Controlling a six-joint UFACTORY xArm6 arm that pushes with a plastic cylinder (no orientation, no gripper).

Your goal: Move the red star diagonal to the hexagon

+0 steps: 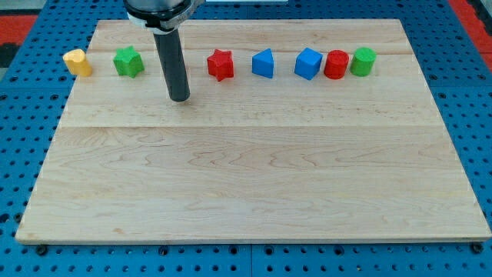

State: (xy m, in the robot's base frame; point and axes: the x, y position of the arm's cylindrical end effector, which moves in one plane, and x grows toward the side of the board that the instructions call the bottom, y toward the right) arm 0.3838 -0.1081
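Observation:
The red star (221, 65) lies in a row of blocks near the view's top of the wooden board (254, 169). My tip (179, 99) stands on the board to the left of the red star and slightly below the row, apart from it. A yellow heart sits at the row's far left. A green star (128, 61) lies between the yellow block and my rod. I cannot tell whether my rod hides another block behind it.
To the right of the red star lie a blue block (263, 64), a blue cube (307, 64), a red cylinder (336, 65) and a green cylinder (363, 61). The board rests on a blue perforated table (477, 115).

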